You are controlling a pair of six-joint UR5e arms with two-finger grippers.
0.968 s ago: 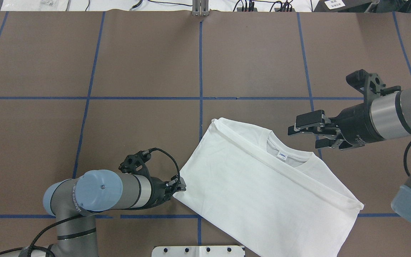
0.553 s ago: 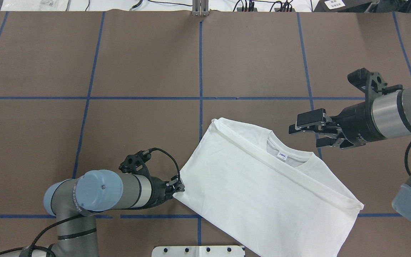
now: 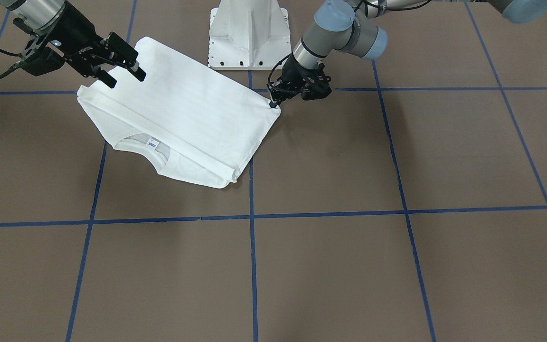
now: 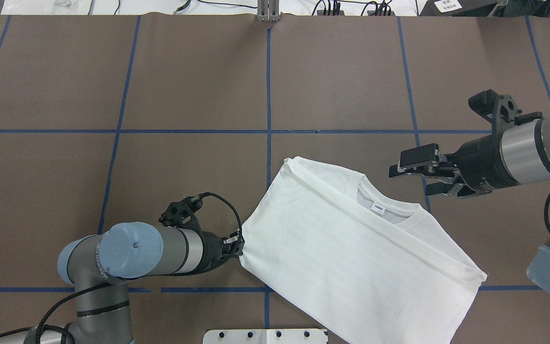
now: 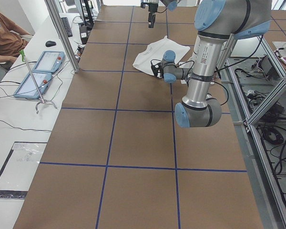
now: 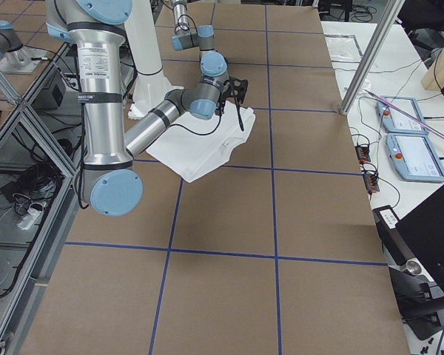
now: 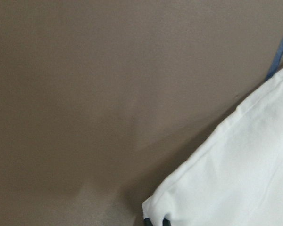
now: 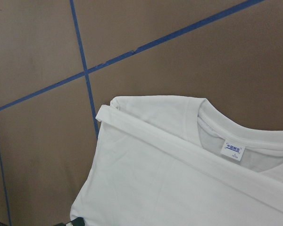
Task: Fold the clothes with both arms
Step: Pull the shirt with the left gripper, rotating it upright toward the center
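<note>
Count: one white T-shirt (image 4: pixel 351 258), two arms, two grippers, one pedestal base (image 3: pixel 249 33), all on one brown table (image 4: pixel 184 86) gridded with blue tape.

T-shirt: lies flat and folded into a slanted rectangle on the near part of the table, mostly right of the centre tape line. It is collar (image 8: pixel 212 117) up, with the collar opening toward the far right. One small blue-white label (image 4: pixel 378 208) shows inside the collar. A folded-over band runs diagonally across the cloth just below the collar.

Left gripper (image 4: pixel 237 246): low at the shirt's left corner, jaws narrow and pinched on that corner. The left wrist view shows the corner's tip between two dark fingertips (image 7: pixel 153 221) at the bottom edge of the picture.

Right gripper (image 4: pixel 408 183): held above the table just beyond the collar on the far right. Its jaws are spread wide with nothing between them, and it is clear of the cloth.

Hidden or cut off:
- The shirt's near edge runs out of the bottom of the overhead view.
- The pedestal base is cropped there too.
- The left gripper's fingers are largely covered by its own wrist from overhead.
- Both arms leave the picture before their bases.
- The label's print is too small to read.
</note>
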